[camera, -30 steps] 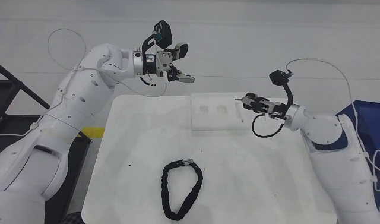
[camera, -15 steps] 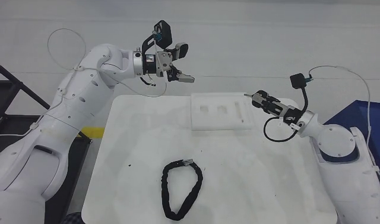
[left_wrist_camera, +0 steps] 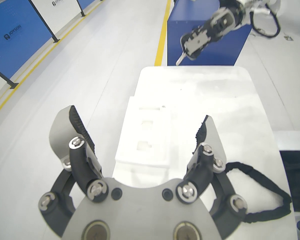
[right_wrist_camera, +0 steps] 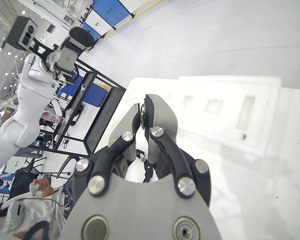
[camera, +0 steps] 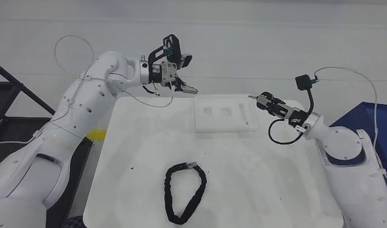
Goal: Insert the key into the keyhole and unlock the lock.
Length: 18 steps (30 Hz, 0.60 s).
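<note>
Left gripper (camera: 188, 87) shifted lower, over far-left corner of white table (camera: 139, 143), fingers spread wide. Right gripper (camera: 257, 99) hovering off right end of white foam tray (camera: 224, 114), pinching small silver key (left_wrist_camera: 179, 60). Black sleeved chain lock (camera: 184, 192) lying near-centre. Pale floor beyond.

The right gripper's (right_wrist_camera: 143, 103) pads hide most of the small silver key (right_wrist_camera: 142, 115); the black fabric-sleeved chain lock's (camera: 169, 192) keyhole is too small to see.

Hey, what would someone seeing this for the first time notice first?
Probably the black chain lock looped near the table's front middle. Then the right gripper, pinching a small key by the white foam tray's right end, while the left gripper hangs open off its other end.
</note>
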Each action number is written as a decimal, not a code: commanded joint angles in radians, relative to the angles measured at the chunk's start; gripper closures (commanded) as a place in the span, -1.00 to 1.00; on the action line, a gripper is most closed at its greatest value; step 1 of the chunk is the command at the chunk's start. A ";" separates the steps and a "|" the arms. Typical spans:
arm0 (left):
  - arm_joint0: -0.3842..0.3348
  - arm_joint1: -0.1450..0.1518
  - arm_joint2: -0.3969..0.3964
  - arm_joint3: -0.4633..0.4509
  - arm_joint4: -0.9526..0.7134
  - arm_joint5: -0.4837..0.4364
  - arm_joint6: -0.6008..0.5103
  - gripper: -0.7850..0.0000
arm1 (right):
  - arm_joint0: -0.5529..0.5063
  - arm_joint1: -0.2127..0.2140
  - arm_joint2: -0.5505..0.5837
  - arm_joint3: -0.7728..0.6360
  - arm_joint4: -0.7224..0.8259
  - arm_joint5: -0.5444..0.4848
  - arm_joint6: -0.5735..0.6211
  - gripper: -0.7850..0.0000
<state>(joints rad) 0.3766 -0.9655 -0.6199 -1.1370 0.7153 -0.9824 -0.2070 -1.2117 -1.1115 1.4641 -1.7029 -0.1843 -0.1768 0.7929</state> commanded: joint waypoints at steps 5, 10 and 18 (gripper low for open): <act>0.109 0.004 0.022 0.013 0.136 -0.029 0.043 -1.00 | 0.000 0.000 0.000 0.000 0.000 0.000 0.000 1.00; 0.157 -0.002 0.063 0.005 0.222 -0.030 0.092 -1.00 | 0.000 0.000 0.000 0.000 0.000 0.000 0.000 1.00; 0.170 -0.007 0.186 0.040 0.343 -0.030 0.215 -1.00 | 0.000 0.000 0.000 0.000 0.000 0.000 0.000 1.00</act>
<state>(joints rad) 0.5493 -0.9719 -0.4606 -1.1016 1.0437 -1.0123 -0.0060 -1.2117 -1.1115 1.4641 -1.7029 -0.1843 -0.1768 0.7929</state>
